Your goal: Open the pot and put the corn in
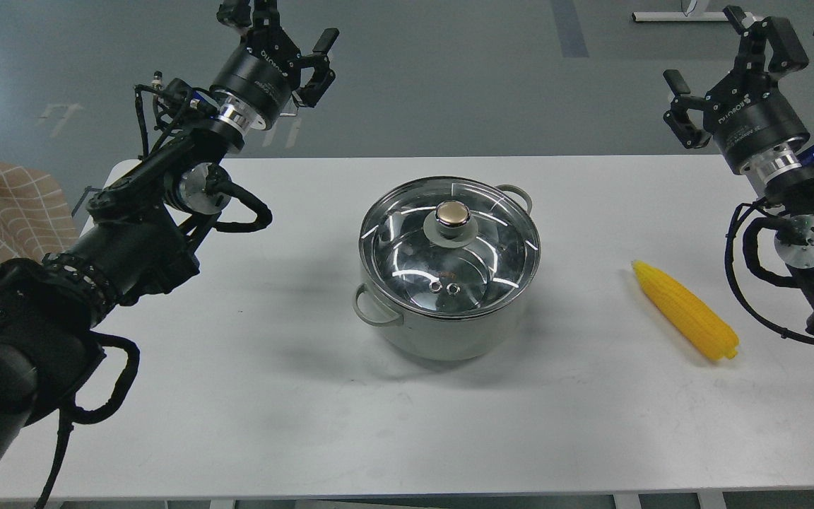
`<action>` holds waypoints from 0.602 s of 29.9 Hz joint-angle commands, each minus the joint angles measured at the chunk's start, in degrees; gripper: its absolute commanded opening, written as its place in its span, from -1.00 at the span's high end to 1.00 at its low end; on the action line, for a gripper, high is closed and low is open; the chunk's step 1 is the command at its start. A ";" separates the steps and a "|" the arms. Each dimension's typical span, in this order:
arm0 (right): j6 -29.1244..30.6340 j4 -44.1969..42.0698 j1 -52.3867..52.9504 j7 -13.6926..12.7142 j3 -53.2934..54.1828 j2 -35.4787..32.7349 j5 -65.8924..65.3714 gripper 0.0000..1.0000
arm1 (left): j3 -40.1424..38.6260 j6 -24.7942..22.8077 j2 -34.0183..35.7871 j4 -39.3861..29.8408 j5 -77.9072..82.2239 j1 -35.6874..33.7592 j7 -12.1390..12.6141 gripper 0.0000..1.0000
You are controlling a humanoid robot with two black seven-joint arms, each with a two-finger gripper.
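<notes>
- Left gripper [287,32] hangs at eleven o'clock, fingers spread and holding nothing.
- Right gripper [728,60] at one o'clock, likewise released and bare.
- The pot [449,322] sits mid-tabletop [237,424], its glass lid [449,247] on, brass knob [453,213] upright.
- The corn [686,309] lies at three o'clock, well apart.
- Lid removal looks not yet begun; next, one gripper must descend and pinch the knob.
</notes>
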 commanded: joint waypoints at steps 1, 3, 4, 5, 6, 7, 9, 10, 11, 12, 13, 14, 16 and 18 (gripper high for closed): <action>-0.01 -0.11 0.24 -0.01 -0.16 0.69 -0.05 -1.00 | 0.05 0.01 0.50 0.35 -0.02 -0.06 0.00 -0.95; -0.01 -0.80 0.67 -0.01 -0.69 0.86 0.03 -1.00 | 0.83 0.01 0.67 0.44 0.16 -0.06 0.00 -0.95; -0.01 -1.77 1.03 -0.01 -1.21 1.47 0.12 -1.00 | 1.01 0.01 0.67 0.53 0.16 -0.06 0.00 -0.95; -0.01 -2.12 1.12 -0.01 -1.39 2.00 0.12 -1.00 | 1.10 0.01 0.67 0.53 0.25 -0.06 0.00 -0.95; -0.01 -2.65 1.47 -0.01 -1.57 2.88 0.12 -1.00 | 1.10 0.01 0.59 0.53 0.25 -0.06 0.00 -0.95; -0.01 -2.66 1.47 -0.01 -1.57 2.89 0.12 -1.00 | 1.10 0.01 0.59 0.53 0.25 -0.06 0.00 -0.95; -0.01 -3.18 1.82 -0.01 -1.83 3.76 -0.05 -1.00 | 1.19 0.01 0.59 0.61 0.51 -0.06 0.00 -0.95; -0.01 -3.18 1.91 -0.01 -1.92 4.03 -0.06 -1.00 | 1.19 0.01 0.59 0.53 0.51 -0.06 0.00 -0.95; -0.01 -3.27 1.91 -0.01 -2.53 4.46 -0.06 -1.00 | 1.10 0.01 0.59 0.53 0.25 -0.06 0.00 -0.95; -0.01 -3.18 1.91 -0.01 -3.15 4.55 -0.06 -1.00 | 1.02 0.01 0.67 0.61 0.16 -0.06 0.00 -0.95; -0.01 -3.18 1.91 -0.01 -3.24 4.64 0.03 -1.00 | 0.93 0.01 0.67 0.61 0.16 0.03 0.00 -0.95; -0.01 -3.18 1.91 -0.01 -3.33 4.56 0.03 -1.00 | 0.93 0.01 0.76 0.61 0.16 0.11 0.00 -0.95; -0.01 -3.18 1.91 -0.01 -3.33 4.29 0.03 -1.00 | 1.01 0.01 1.20 0.61 0.16 0.55 0.00 -0.95; -0.01 -3.18 1.91 -0.01 -3.41 3.77 0.12 -1.00 | 1.02 0.01 1.99 0.35 0.16 0.90 0.00 -0.95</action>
